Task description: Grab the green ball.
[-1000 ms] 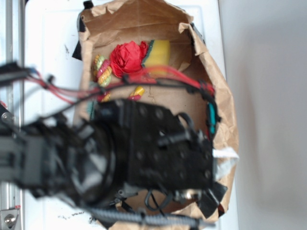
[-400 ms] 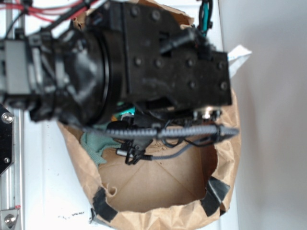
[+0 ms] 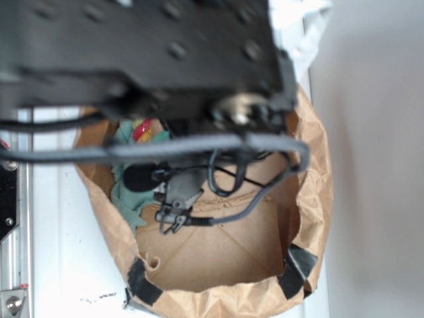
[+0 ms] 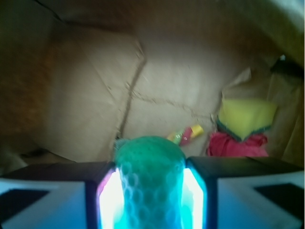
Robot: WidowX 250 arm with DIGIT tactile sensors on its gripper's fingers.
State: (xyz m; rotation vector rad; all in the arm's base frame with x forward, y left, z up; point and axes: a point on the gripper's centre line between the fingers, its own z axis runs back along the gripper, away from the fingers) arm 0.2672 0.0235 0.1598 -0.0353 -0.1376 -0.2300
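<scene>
Writing: none readable on any surface in either view; no brand marks or labels to be made out.
Gripper [image 4: 150, 191]: closed narrow on the green ball [image 4: 150, 162], one pad on each flank, both pads washed out by glare.
Green ball: clamped between the two fingers, raised above the floor of the paper bag [image 3: 318, 199] in the wrist view; hidden in the exterior view.
Bag contents, wrist view: yellow sponge [image 4: 245, 117] with a green edge at right, red fabric flower [image 4: 238, 144] just below it, touching; small red-and-yellow piece [image 4: 186, 134] on the bag floor, near the ball's upper right.
Bag contents, exterior view: pale teal cloth [image 3: 129, 199] along the left inner wall; a bit of red and yellow showing just under the arm body.
Arm [image 3: 132, 53]: blurred black body filling the top of the exterior view, cables looping beneath it over the bag.
Change since 0.4 s ago: arm body higher in the picture and larger, covering the bag's far rim; more of the bag's brown floor and the teal cloth now exposed; black tape patches [image 3: 142, 281] on the near rim unmoved.
</scene>
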